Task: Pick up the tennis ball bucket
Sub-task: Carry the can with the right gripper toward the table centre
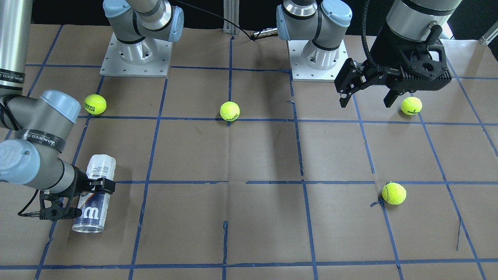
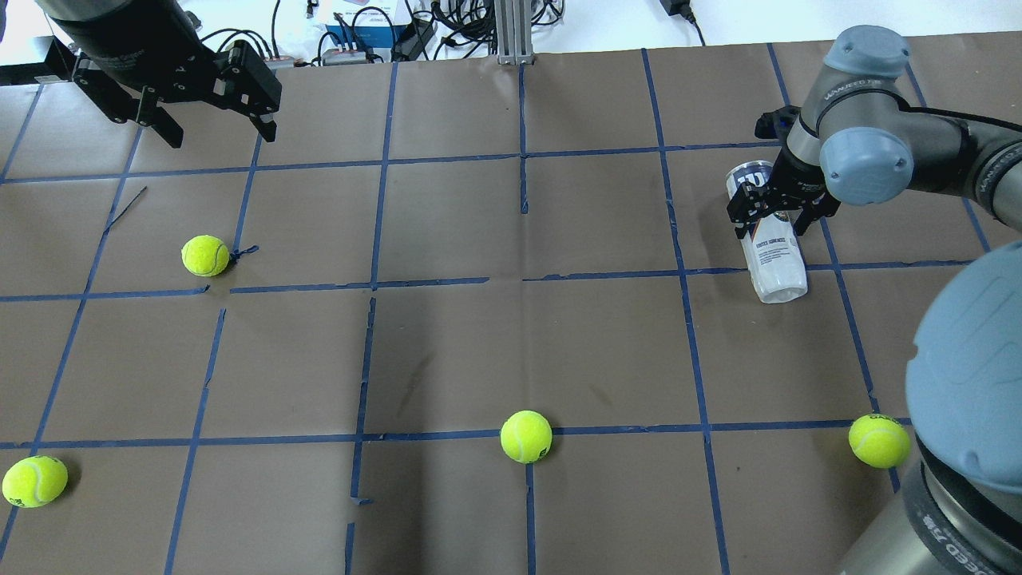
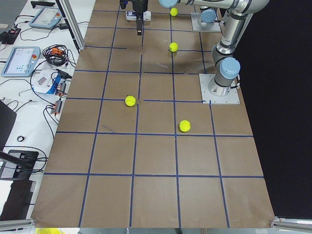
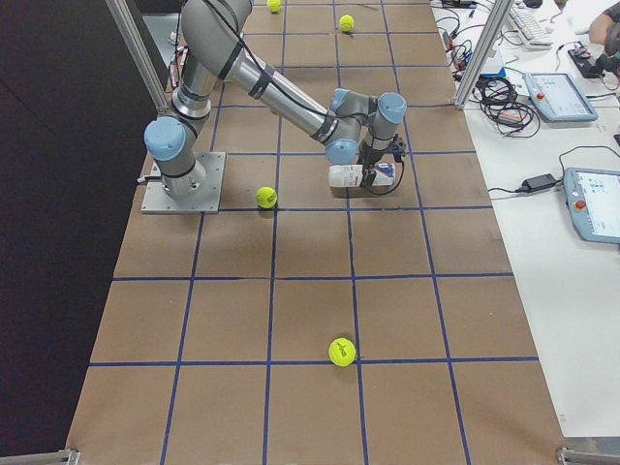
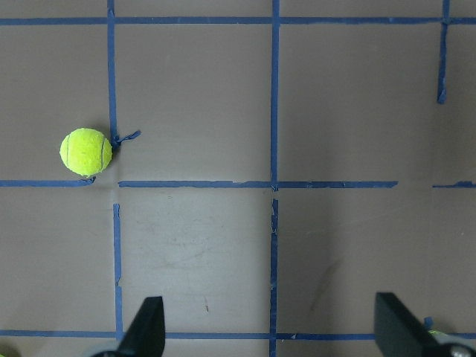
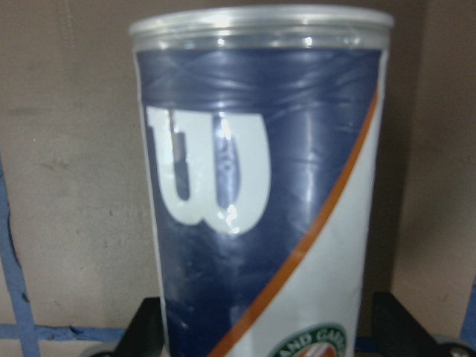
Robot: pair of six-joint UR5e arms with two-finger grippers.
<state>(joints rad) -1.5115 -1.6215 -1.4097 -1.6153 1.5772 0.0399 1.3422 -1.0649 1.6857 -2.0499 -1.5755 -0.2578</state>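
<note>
**Bucket lying down, right claw astride it, not clenched**

Front-facing view, lower left: the bucket (image 1: pixel 92 213) lies on its side on the table (image 1: pixel 264 155). Its silvery rim points to the bottom edge and its white end points up the frame. The right claw (image 1: pixel 95 188) sits over the bucket's middle, one finger on each side.

Right wrist view: the bucket (image 6: pixel 260 186) fills the frame, showing a navy label with a white "W" and an orange stripe. The fingers (image 6: pixel 146 331) appear at the two bottom corners, just outside the bucket's walls. The claw is released and spread wide. Whether either finger touches the wall cannot be told.

Front-facing view, upper left: the first ball (image 1: pixel 95 104) rests well apart from the bucket. Upper centre: the second ball (image 1: pixel 230 111) sits on a tape line.

Upper right: the left claw (image 1: pixel 365 102) hangs above the table, released, its fingers wide apart with nothing between them. Lower right: the third ball (image 1: pixel 393 193) lies at a tape crossing. Upper right, just beside the left claw's finger in the frame: the fourth ball (image 1: pixel 411 105) rests on the table.

Left wrist view: one ball (image 5: pixel 85 152) lies at mid left beside a tape crossing. The left claw (image 5: pixel 268 335) shows both fingertips at the bottom edge, with bare table between them.
</note>
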